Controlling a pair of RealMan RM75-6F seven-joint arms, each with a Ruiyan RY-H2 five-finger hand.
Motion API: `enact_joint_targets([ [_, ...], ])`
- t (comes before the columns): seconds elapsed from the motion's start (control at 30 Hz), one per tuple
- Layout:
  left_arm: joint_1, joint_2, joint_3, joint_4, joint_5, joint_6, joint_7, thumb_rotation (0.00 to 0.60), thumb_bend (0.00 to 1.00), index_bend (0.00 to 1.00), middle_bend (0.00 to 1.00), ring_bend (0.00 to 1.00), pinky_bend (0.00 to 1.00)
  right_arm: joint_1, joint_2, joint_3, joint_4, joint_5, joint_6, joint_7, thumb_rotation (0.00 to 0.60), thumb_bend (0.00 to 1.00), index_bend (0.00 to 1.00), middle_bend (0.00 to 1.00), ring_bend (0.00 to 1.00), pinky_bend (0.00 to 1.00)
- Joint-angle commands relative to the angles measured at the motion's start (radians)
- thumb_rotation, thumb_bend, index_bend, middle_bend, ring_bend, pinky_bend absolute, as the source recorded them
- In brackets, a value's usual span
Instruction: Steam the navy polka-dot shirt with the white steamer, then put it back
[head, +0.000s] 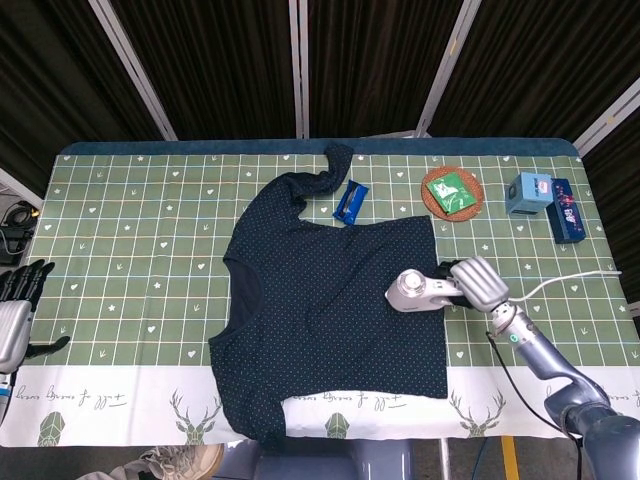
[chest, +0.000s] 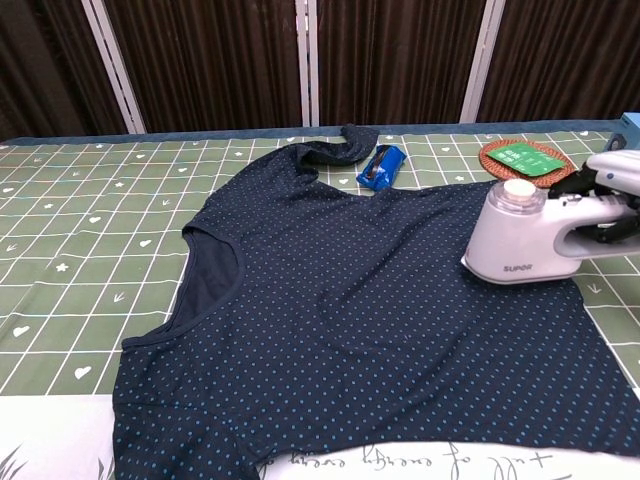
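So the right hand (head: 478, 283) has its fingers wrapped around the handle of the white steamer (head: 420, 291), and the steamer head sits on the right edge of the navy polka-dot shirt (head: 330, 300), about halfway down that side. The shirt is spread flat on the green checked surface (head: 130, 250), one sleeve folded up toward the far edge next to a small blue packet (head: 350, 201).

If I were doing this pass, I'd keep the steamer plate flat and low on the fabric and move slowly. At the hem edge it's easy to drag the cloth and bunch it up, since nothing is pinning the shirt down. The cord (head: 565, 277) trails off to the right, so I'd watch that it doesn't snag or pull the steamer sideways. My guess is the steaming is well along and the put-back comes soon, but there's no obvious stand for the steamer anywhere.

The left hand (head: 18, 300) is way over at the left edge of the head view, off the surface, fingers apart and holding nothing.

Hard to tell stuff: in the chest view the right hand (chest: 615, 195) is mostly cut off by the frame edge, so the exact grip isn't clear. Can't see any steam either, so no idea if it's actually running. The round coaster (head: 452, 193) and boxes (head: 545, 205) at the far right aren't involved.
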Motion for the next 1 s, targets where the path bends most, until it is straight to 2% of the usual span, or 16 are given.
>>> enact_joint_targets([
  [0.03, 0.001, 0.002, 0.000, -0.001, 0.001, 0.002, -0.002, 0.600, 0.00, 0.00, 0.00, 0.00, 0.00, 0.007, 0.021, 0.036, -0.024, 0.027, 0.017, 0.019, 0.600, 0.90, 0.71, 0.61, 0.63, 0.83],
  [0.17, 0.002, 0.005, 0.000, -0.004, 0.005, 0.003, -0.006, 0.600, 0.00, 0.00, 0.00, 0.00, 0.00, 0.014, 0.054, 0.090, -0.043, 0.078, 0.005, 0.016, 0.600, 0.90, 0.71, 0.62, 0.63, 0.83],
  [0.33, 0.004, 0.008, 0.002, -0.009, 0.011, 0.007, -0.009, 0.600, 0.00, 0.00, 0.00, 0.00, 0.00, 0.008, 0.052, 0.142, -0.015, 0.154, -0.067, -0.051, 0.600, 0.90, 0.71, 0.62, 0.63, 0.83],
  [0.67, 0.008, 0.013, 0.003, -0.016, 0.018, 0.014, -0.015, 0.600, 0.00, 0.00, 0.00, 0.00, 0.00, -0.010, 0.003, 0.179, 0.113, 0.243, -0.238, -0.186, 0.600, 0.87, 0.69, 0.61, 0.62, 0.80],
  [0.73, 0.007, 0.013, 0.003, -0.016, 0.019, 0.013, -0.015, 0.600, 0.00, 0.00, 0.00, 0.00, 0.00, -0.010, -0.004, 0.184, 0.124, 0.253, -0.262, -0.204, 0.600, 0.81, 0.67, 0.60, 0.61, 0.78],
  [0.87, 0.008, 0.015, 0.003, -0.017, 0.019, 0.013, -0.018, 0.600, 0.00, 0.00, 0.00, 0.00, 0.00, -0.008, -0.007, 0.193, 0.127, 0.274, -0.332, -0.233, 0.600, 0.57, 0.59, 0.54, 0.55, 0.70],
  [0.93, 0.008, 0.015, 0.003, -0.017, 0.019, 0.013, -0.019, 0.600, 0.00, 0.00, 0.00, 0.00, 0.00, -0.008, -0.006, 0.196, 0.121, 0.278, -0.343, -0.243, 0.600, 0.43, 0.48, 0.46, 0.48, 0.62],
  [1.0, 0.009, 0.017, 0.003, -0.017, 0.020, 0.014, -0.021, 0.600, 0.00, 0.00, 0.00, 0.00, 0.00, -0.008, 0.000, 0.196, 0.111, 0.279, -0.357, -0.253, 0.600, 0.26, 0.29, 0.30, 0.33, 0.46],
])
